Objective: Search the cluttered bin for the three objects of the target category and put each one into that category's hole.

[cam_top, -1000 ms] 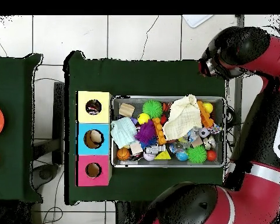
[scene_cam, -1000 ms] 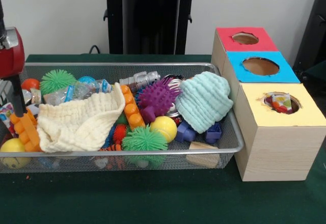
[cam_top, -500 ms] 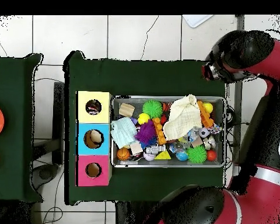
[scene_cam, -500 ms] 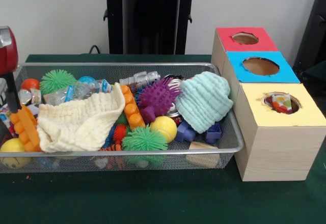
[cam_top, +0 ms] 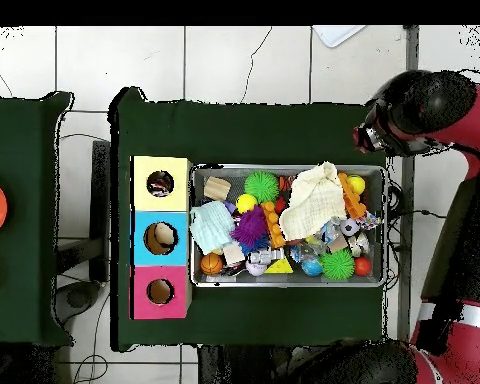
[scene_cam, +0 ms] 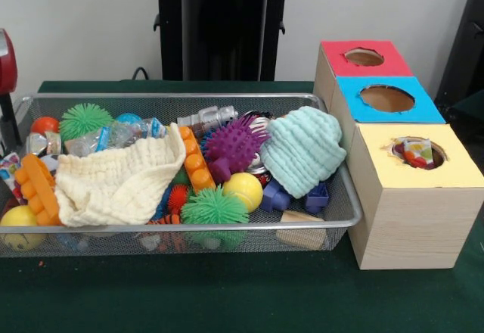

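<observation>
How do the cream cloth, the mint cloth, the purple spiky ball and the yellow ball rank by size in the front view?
Largest to smallest in the front view:
1. cream cloth
2. mint cloth
3. purple spiky ball
4. yellow ball
The two cloths are crumpled, so only their visible spread counts.

The arm (scene_cam: 6, 83) has drawn back toward the left edge of the front view: a second ago its red housing and black stem stood over the wire bin's (scene_cam: 333, 223) left end, above the orange block strip (scene_cam: 38, 189); now only a sliver of red and the black stem show at the frame edge. The orange strip, earlier partly covered, lies fully exposed. In the overhead view the arm's head (cam_top: 419, 112) has shifted rightward, still partly over the tabletop's (cam_top: 254, 130) corner.
</observation>
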